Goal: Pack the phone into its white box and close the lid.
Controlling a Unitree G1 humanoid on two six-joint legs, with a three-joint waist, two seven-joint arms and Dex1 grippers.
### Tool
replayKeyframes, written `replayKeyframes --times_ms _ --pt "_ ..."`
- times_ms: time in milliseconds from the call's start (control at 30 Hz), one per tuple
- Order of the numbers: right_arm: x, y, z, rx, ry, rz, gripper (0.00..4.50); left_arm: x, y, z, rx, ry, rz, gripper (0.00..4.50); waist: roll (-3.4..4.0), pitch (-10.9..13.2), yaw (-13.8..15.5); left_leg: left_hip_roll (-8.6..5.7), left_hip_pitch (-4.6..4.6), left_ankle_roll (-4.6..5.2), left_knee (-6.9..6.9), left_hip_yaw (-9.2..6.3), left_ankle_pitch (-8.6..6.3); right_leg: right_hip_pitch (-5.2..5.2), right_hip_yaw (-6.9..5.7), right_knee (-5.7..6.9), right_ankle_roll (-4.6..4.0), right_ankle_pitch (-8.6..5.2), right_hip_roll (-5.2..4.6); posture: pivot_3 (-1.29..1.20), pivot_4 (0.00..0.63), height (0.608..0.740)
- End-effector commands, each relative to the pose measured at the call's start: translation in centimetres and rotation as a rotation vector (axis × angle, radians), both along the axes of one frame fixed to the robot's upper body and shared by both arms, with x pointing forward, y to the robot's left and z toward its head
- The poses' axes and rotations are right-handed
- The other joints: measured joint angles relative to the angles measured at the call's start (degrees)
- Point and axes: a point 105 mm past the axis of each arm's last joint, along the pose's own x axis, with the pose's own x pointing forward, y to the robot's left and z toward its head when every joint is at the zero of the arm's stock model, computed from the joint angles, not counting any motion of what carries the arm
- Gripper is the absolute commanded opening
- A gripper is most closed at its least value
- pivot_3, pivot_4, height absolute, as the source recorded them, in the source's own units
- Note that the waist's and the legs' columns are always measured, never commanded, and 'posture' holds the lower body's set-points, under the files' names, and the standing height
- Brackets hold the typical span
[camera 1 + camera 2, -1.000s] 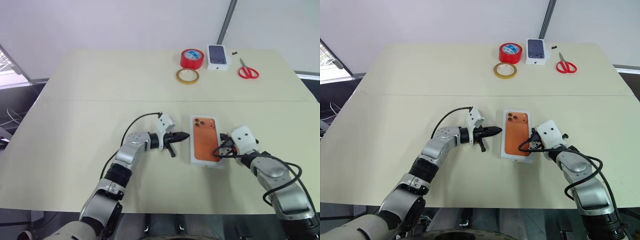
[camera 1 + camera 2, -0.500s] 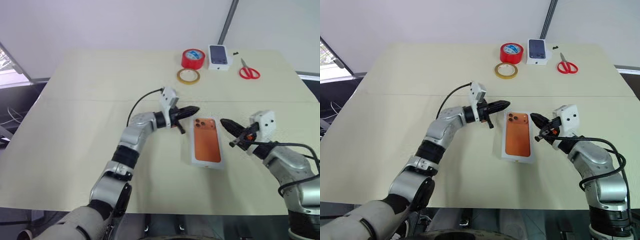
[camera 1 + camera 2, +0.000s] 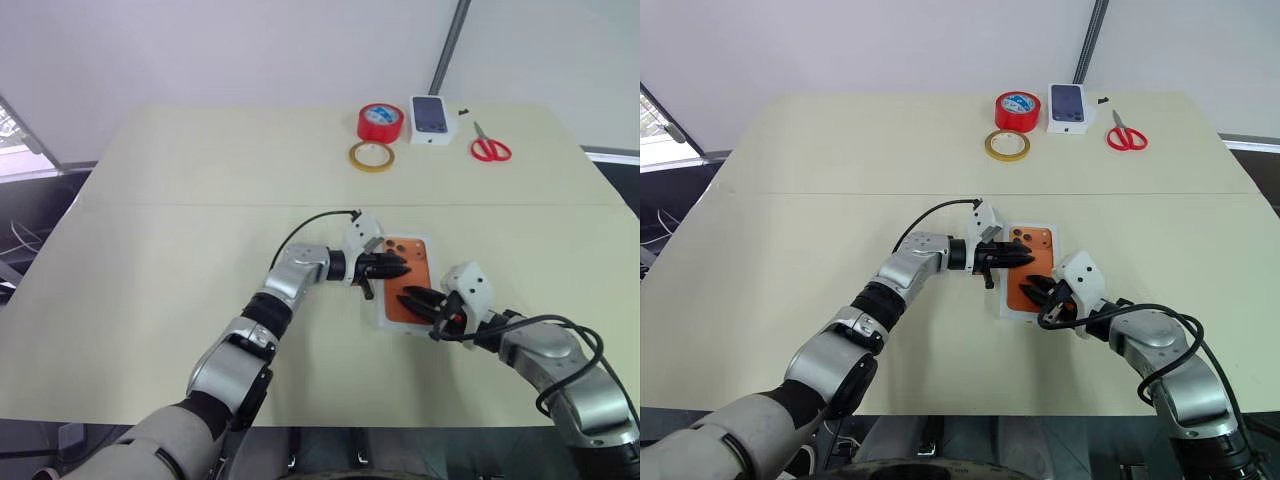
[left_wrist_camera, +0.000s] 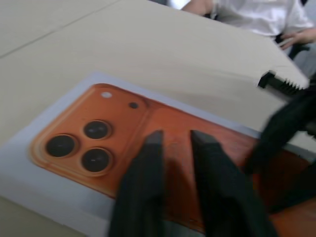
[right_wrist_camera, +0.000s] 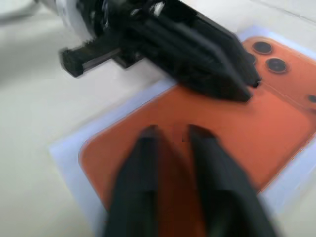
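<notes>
On the table (image 3: 150,250), a white box (image 3: 1054,240) lying near the front edge with the orange phone (image 3: 1030,275) showing face-down on it, camera bump toward the far side. Judging: reaching in from both sides; next, steady contact on the edges. Left gripper (image 3: 1026,259) and right gripper (image 3: 1032,292) hovering over it, fingers slightly parted, grasping nothing; touching or not, cannot tell.
</notes>
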Motion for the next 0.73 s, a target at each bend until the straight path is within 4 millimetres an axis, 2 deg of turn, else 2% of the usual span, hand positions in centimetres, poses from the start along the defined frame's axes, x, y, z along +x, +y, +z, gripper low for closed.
replayKeyframes --times_ms 33,133,200,267,367,433,500,600,733 --pt "1.2 -1.1 3.0 0.071 -0.109 -0.047 2.94 0.9 2.5 2.5 -0.079 -0.063 0.052 2.8 0.01 0.0 -0.1 0.0 -0.03 -0.01 0.0 0.0 0.01 -0.05 0.01 0.02 0.0 0.0 -0.01 0.0 0.15 0.74" --pt "1.7 -2.4 4.9 0.116 -0.162 -0.074 4.49 1.1 5.6 4.5 -0.121 -0.085 0.101 4.34 0.04 0.0 -0.3 0.01 -0.2 -0.09 0.01 0.01 0.04 -0.25 0.03 0.11 -0.01 0.01 -0.04 0.0 0.15 0.74" --pt "1.9 -3.3 6.0 0.092 -0.215 -0.079 4.5 0.9 8.7 4.9 -0.089 -0.145 0.146 4.43 0.05 0.0 -0.2 0.01 -0.21 -0.11 -0.01 0.0 0.04 -0.27 0.03 0.11 -0.01 0.01 -0.06 0.0 0.15 0.74" --pt "1.8 -4.0 6.2 0.075 -0.223 -0.071 4.5 0.5 11.5 4.3 -0.024 -0.118 0.168 4.43 0.08 0.0 -0.2 0.01 -0.21 -0.12 -0.06 0.0 0.04 -0.28 0.03 0.1 -0.01 0.01 -0.07 0.0 0.15 0.74" --pt "1.5 -5.2 6.1 0.013 -0.225 -0.048 4.5 0.8 15.9 4.2 -0.021 -0.104 0.291 4.43 0.1 0.0 0.0 0.01 -0.21 -0.13 -0.07 0.0 0.04 -0.28 0.03 0.09 -0.01 0.01 -0.09 0.0 0.15 0.74" --pt "1.5 -6.2 6.1 -0.001 -0.222 -0.05 4.5 0.3 18.3 4.3 -0.014 -0.148 0.344 4.43 0.1 0.0 0.1 0.01 -0.21 -0.12 -0.07 0.0 0.04 -0.26 0.03 0.06 -0.01 0.01 -0.11 0.0 0.15 0.74" --pt "0.7 -7.4 5.8 -0.022 -0.191 -0.023 4.5 -0.1 21.0 3.6 0.04 -0.145 0.417 4.43 0.1 0.0 0.5 0.0 -0.21 -0.11 -0.07 0.01 0.03 -0.25 0.02 0.02 -0.02 0.01 -0.15 0.0 0.15 0.74" --pt "-0.2 -8.7 5.1 -0.037 -0.142 -0.006 4.5 -0.7 22.8 3.2 0.049 -0.141 0.477 4.43 0.11 0.0 0.5 0.0 -0.21 -0.09 -0.09 -0.01 0.02 -0.22 0.01 -0.04 -0.02 0.0 -0.17 0.0 0.15 0.74" --pt "-0.3 -9.6 5.0 -0.009 -0.116 -0.02 4.5 -1.7 24.0 2.8 0.096 -0.182 0.533 4.43 0.11 0.0 0.4 -0.01 -0.21 -0.08 -0.09 0.0 0.0 -0.2 0.02 -0.06 -0.03 0.0 -0.21 0.0 0.15 0.74"
